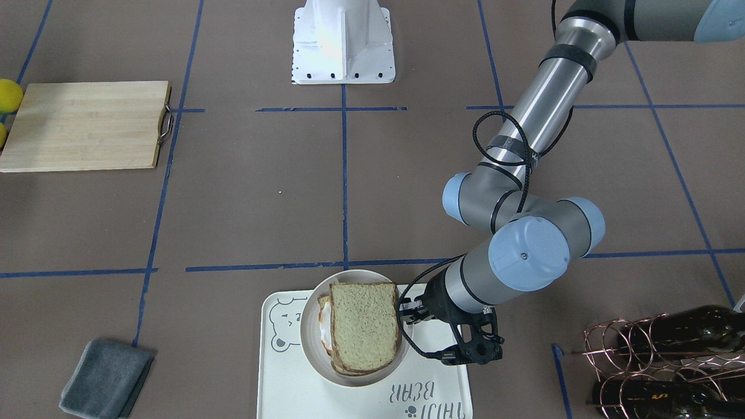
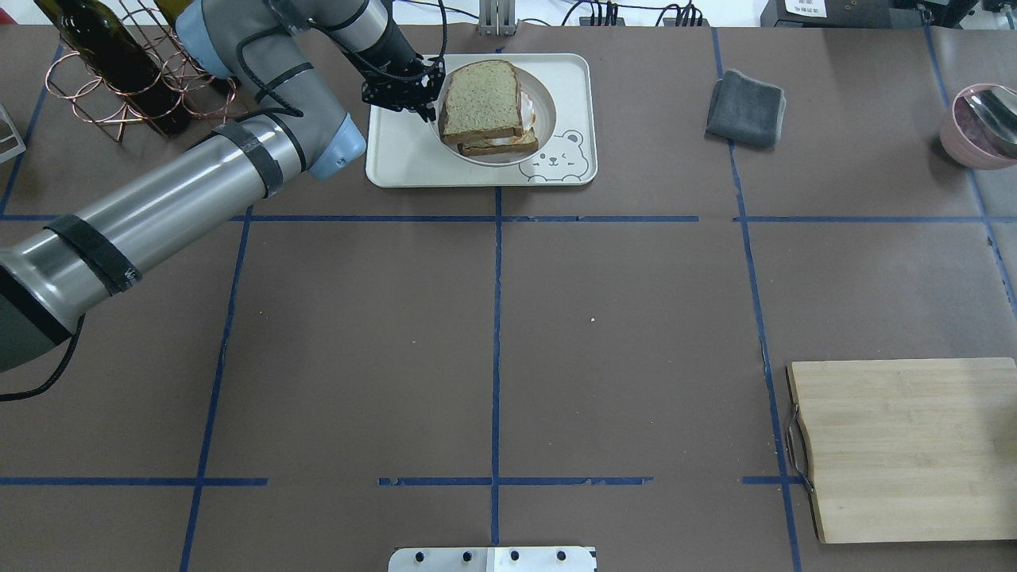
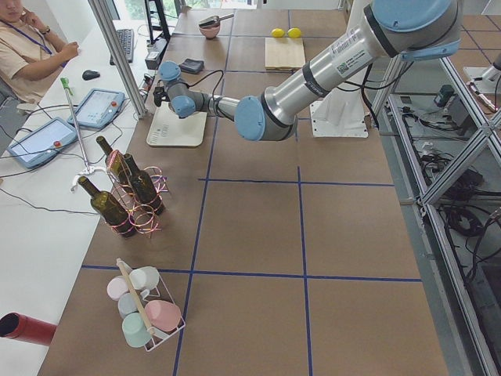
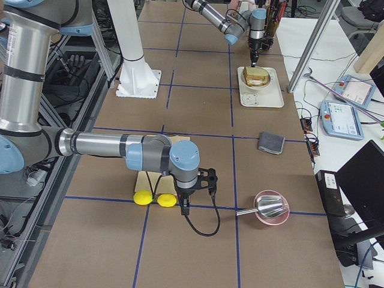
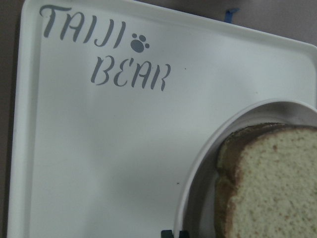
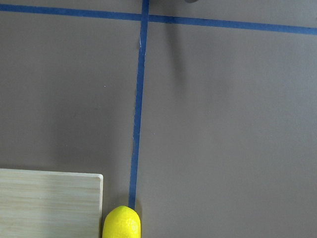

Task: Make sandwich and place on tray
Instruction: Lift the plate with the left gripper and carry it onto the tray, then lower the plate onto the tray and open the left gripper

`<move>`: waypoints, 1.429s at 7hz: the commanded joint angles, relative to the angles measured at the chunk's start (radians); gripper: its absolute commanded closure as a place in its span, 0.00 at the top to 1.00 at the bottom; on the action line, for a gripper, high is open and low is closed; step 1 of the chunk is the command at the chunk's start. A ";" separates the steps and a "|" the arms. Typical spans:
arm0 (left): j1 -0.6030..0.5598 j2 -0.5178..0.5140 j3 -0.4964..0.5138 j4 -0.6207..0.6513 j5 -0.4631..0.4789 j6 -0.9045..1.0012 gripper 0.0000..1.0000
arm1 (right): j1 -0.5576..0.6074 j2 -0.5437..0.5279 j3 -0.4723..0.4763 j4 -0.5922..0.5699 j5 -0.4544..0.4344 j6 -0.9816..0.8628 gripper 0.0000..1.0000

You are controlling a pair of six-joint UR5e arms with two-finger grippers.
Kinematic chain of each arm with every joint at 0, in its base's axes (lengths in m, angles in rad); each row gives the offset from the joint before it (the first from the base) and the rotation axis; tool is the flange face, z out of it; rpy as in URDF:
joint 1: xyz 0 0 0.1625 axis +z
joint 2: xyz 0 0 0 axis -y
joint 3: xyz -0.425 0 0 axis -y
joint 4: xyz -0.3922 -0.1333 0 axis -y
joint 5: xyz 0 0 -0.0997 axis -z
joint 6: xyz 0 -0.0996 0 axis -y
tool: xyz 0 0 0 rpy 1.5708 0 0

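The sandwich [image 1: 364, 326], two tan bread slices with white egg showing at the edge, lies on a round cream plate [image 1: 311, 343]. The plate is held just above the cream bear tray [image 1: 291, 390] at the table's far edge. The sandwich also shows in the overhead view [image 2: 481, 99] and the left wrist view [image 5: 277, 183]. My left gripper [image 1: 407, 311] is at the plate's rim beside the sandwich, its fingers close together on the rim [image 5: 198, 163]. My right gripper [image 4: 183, 207] hangs over the table near two lemons; it is wide open.
A wooden cutting board [image 2: 906, 449] lies on my right, with lemons [image 4: 153, 198] beside it. A grey cloth [image 2: 747, 107] lies right of the tray. A copper rack with wine bottles [image 2: 119, 71] stands left of it. A pink bowl with a scoop [image 2: 981, 123] sits far right.
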 commanded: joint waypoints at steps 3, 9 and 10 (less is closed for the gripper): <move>0.031 -0.041 0.095 -0.098 0.111 -0.001 0.99 | 0.000 0.001 -0.001 0.000 0.002 0.002 1.00; 0.028 0.201 -0.487 0.165 0.108 0.016 1.00 | -0.001 0.001 0.001 0.000 0.002 0.008 1.00; 0.026 0.330 -0.705 0.312 0.095 0.095 1.00 | -0.001 0.004 -0.001 0.000 0.000 0.009 1.00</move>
